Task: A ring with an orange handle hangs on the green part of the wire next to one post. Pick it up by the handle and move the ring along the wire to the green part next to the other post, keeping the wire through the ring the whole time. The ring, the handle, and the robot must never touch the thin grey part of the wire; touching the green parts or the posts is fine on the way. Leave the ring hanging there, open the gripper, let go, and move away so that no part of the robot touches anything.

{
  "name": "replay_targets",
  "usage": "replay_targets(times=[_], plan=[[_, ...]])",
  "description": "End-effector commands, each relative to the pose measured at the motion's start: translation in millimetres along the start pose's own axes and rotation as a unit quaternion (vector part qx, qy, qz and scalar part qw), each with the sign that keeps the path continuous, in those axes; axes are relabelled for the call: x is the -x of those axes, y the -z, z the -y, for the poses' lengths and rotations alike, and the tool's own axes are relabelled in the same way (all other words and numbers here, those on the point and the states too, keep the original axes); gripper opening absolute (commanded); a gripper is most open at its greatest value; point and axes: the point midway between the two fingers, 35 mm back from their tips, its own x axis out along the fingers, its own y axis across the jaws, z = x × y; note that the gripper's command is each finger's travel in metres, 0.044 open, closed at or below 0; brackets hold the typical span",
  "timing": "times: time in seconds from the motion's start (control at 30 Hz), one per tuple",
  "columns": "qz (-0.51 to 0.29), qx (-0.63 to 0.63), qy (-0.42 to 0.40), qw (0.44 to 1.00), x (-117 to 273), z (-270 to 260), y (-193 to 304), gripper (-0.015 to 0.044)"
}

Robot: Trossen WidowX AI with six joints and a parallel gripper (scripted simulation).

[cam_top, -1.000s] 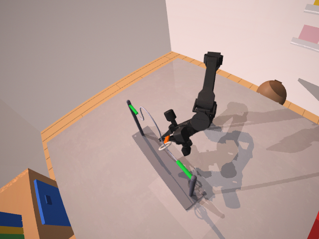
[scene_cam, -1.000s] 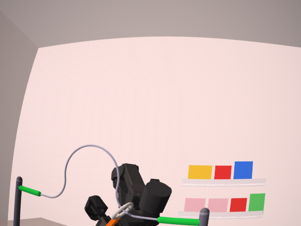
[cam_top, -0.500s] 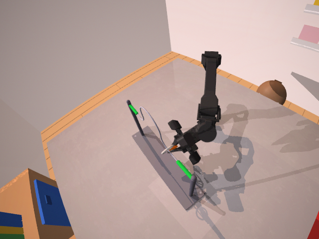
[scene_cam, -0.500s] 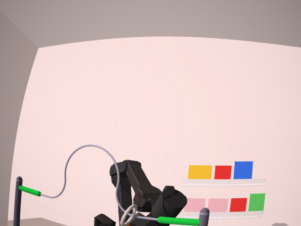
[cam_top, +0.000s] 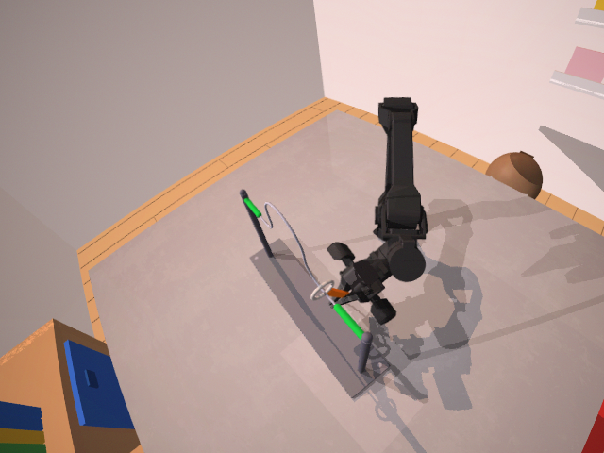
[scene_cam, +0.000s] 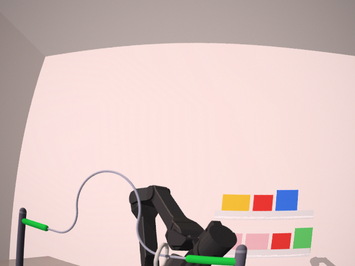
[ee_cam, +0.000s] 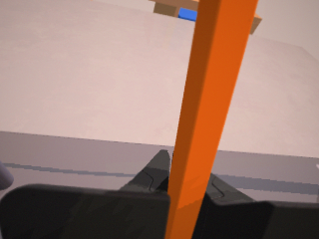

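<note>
The pale ring is around the thin grey wire, near the inner end of the near green part; whether it touches the wire I cannot tell. My gripper is shut on the orange handle. The handle points from the ring towards the arm. In the exterior view the fingers and most of the handle are hidden or out of frame. The far green part is bare.
The near post and far post stand on a grey base. Between them the wire dips beside the far green part, rises in a tall arch and drops steeply towards the ring. A brown ball lies by the wall.
</note>
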Motion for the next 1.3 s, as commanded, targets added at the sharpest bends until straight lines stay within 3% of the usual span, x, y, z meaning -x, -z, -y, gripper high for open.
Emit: replay_targets(times=[0.0,1.27], plan=[[0.001,-0.021,-0.013,1.0,2,-10,-4,-0.015],[0.003,-0.045,-0.028,0.999,9,-55,-7,-0.015]])
